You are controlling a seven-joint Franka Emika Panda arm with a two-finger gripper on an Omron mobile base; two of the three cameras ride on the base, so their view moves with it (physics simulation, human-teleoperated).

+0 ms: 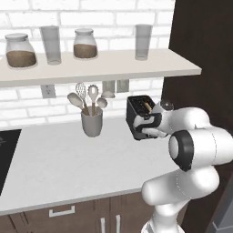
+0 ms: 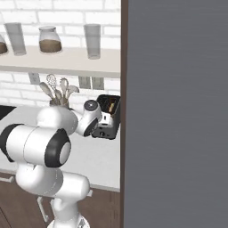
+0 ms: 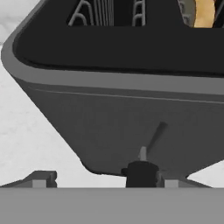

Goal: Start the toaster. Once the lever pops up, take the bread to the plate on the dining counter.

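The dark toaster (image 1: 139, 111) stands at the back right of the white worktop, against the brick wall. The tan bread (image 1: 147, 106) stands in one of its top slots; in the hand view the bread (image 3: 203, 12) shows at the top right. My gripper (image 3: 105, 181) is against the toaster's narrow front face (image 3: 118, 127), open, with its fingertips (image 3: 40, 179) spread wide. The toaster's dark lever (image 3: 141, 173) sits between them, nearer the right tip. From the right base view, my hand covers the upper front of the toaster (image 2: 110, 113). The plate and the dining counter are out of view.
A grey utensil crock (image 1: 92, 123) stands left of the toaster. A shelf (image 1: 100, 68) with jars and glasses hangs above. A tall dark cabinet (image 1: 200, 50) rises right beside the toaster. A black cooktop (image 1: 7, 150) lies at the worktop's left end.
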